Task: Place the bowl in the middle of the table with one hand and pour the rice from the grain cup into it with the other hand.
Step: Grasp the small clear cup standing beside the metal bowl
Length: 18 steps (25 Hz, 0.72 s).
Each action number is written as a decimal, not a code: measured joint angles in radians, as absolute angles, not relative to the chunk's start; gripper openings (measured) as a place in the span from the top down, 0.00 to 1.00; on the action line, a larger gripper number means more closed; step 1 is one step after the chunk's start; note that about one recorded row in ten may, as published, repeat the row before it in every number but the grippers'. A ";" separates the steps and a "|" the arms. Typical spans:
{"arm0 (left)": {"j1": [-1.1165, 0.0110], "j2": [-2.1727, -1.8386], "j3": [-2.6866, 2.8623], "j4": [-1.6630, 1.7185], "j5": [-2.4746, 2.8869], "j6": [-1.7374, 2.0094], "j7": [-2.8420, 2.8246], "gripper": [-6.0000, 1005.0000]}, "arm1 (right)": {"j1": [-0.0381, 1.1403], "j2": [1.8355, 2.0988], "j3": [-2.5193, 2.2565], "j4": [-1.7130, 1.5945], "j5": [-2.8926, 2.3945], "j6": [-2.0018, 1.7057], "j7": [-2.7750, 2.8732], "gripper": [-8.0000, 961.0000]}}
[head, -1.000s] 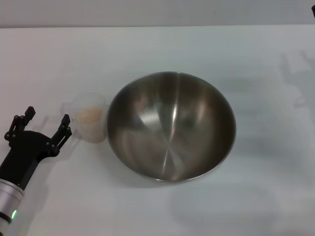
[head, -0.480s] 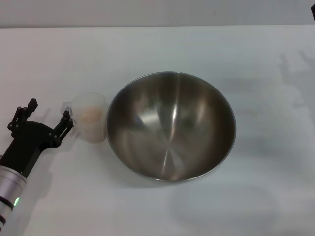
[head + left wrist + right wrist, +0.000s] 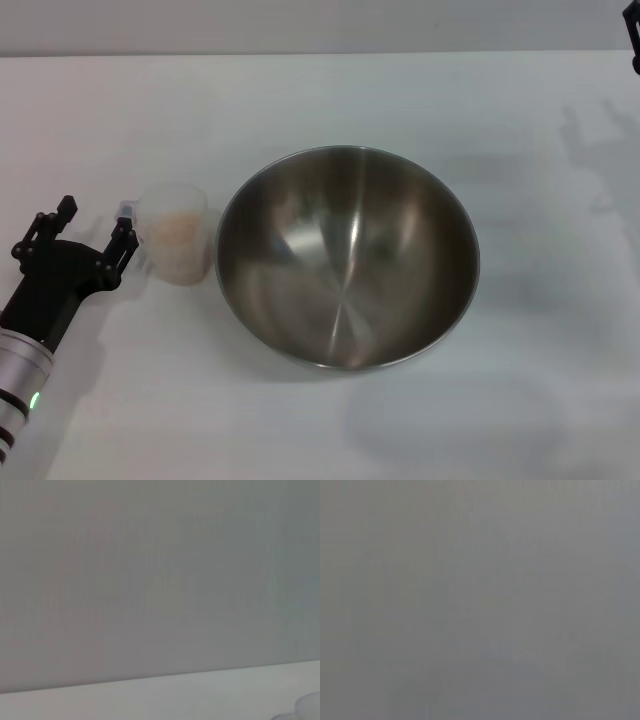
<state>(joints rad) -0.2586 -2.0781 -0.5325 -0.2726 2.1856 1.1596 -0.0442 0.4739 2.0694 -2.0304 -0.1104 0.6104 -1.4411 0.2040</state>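
Your bowl (image 3: 348, 258) sits upright near the middle of the white bench (image 3: 300, 90), its shiny inside bare. Just beside its rim, on the robot's left, you have the grain cup (image 3: 176, 234) standing upright on the bench, with the pale rice (image 3: 176, 228) showing inside it; from the head view you cannot tell whether cup and bowl touch. The left tool (image 3: 95, 229) is low over the bench on the cup's outer side, its two black fingers spread apart with nothing between them; the nearer fingertip (image 3: 124, 226) is right at the cup's wall, and you cannot tell whether it touches. Of the right tool (image 3: 634, 35) you see only a dark sliver at the far right edge of the head view, well apart from the bowl, so you cannot tell how its fingers stand
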 joint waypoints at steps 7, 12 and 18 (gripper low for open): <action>-0.257 -2.079 -0.529 -0.285 2.187 1.161 -0.046 0.40 | 0.477 2.069 -2.034 -0.114 0.610 -1.438 0.204 0.44; -0.261 -2.079 -0.525 -0.290 2.194 1.158 -0.048 0.55 | 0.477 2.070 -2.034 -0.114 0.611 -1.438 0.204 0.44; -0.262 -2.078 -0.523 -0.312 2.195 1.155 -0.048 0.83 | 0.473 2.072 -2.035 -0.114 0.611 -1.438 0.204 0.44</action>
<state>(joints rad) -0.2623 -2.0785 -0.5231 -0.3125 2.1950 1.1547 -0.0485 0.4733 2.0720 -2.0346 -0.1135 0.6105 -1.4381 0.2040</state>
